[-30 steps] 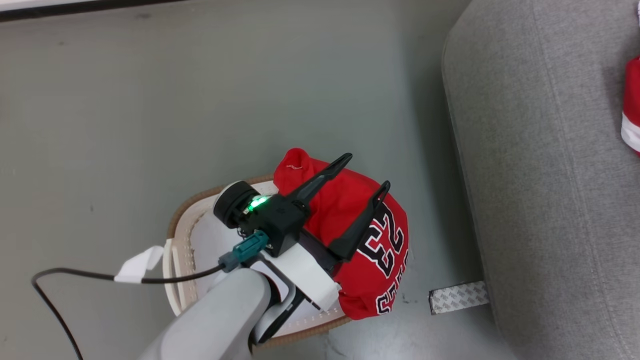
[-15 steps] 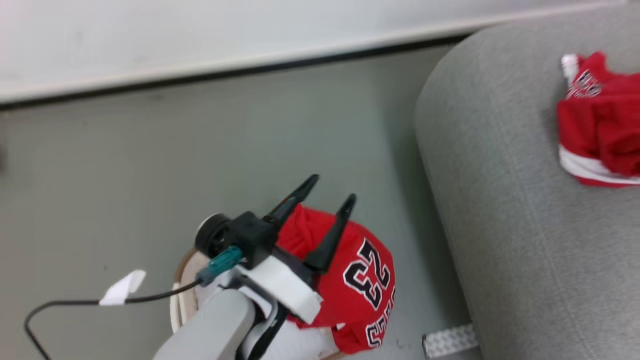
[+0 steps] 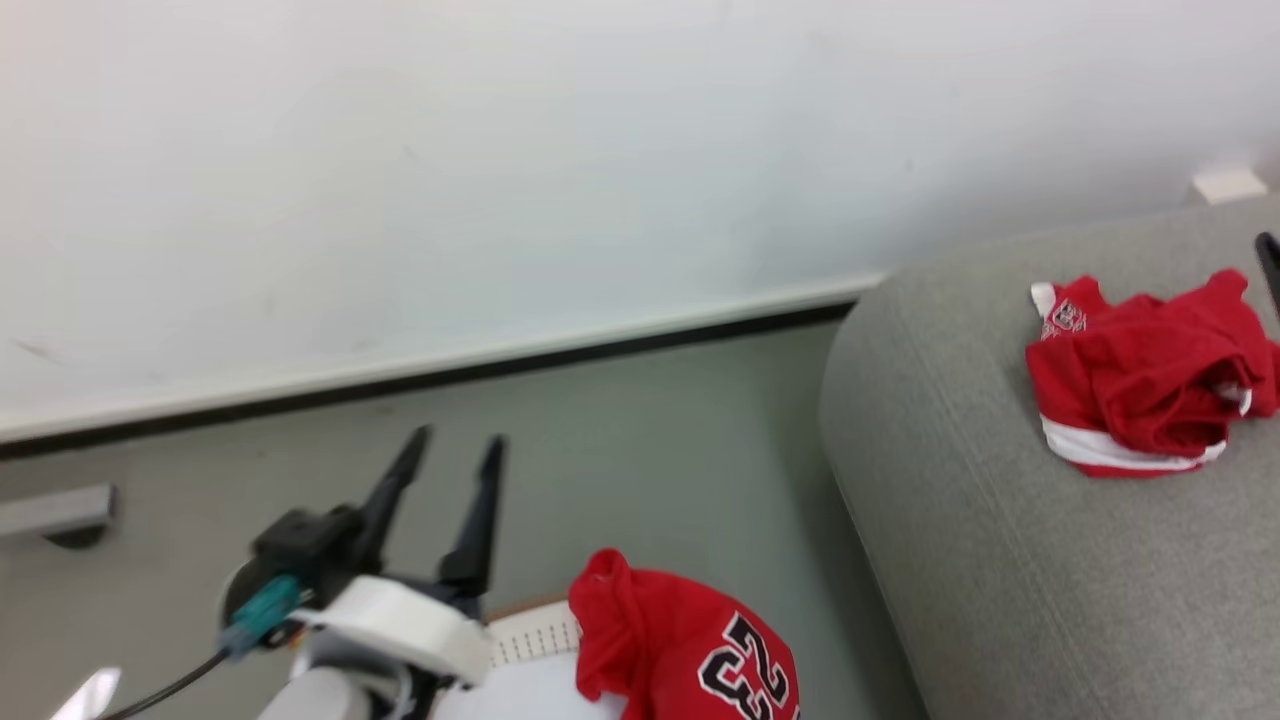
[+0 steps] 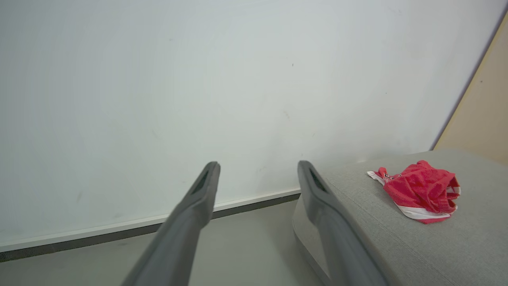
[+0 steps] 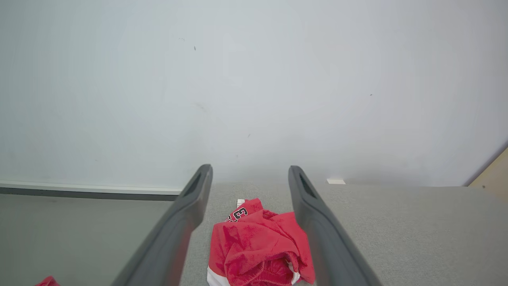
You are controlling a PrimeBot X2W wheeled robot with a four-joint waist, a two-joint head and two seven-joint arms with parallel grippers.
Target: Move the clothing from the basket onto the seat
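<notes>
Clothing in two places. Red jersey point(image 3: 690, 655) with a black-and-white "23", draped over the edge of the basket point(image 3: 525, 632) at 6 o'clock in the head view. Second red garment point(image 3: 1140, 400) with white trim, crumpled on the grey sofa point(image 3: 980, 540) at 3 o'clock, well apart from the basket. Left end effector point(image 3: 457, 442) at 7 o'clock, near the basket, raised off it, fingers spread wide with nothing between them, pointing toward the pale wall point(image 3: 400, 200) at 12 o'clock. Right end effector point(image 5: 250, 171) over the sofa, fingers likewise spread wide, gripping nothing. Trimmed garment loose on the cushion below, at 6 o'clock in the right wrist view, between the two fingers as seen there, not touching them. Grey floor point(image 3: 650, 430) between basket and sofa.
</notes>
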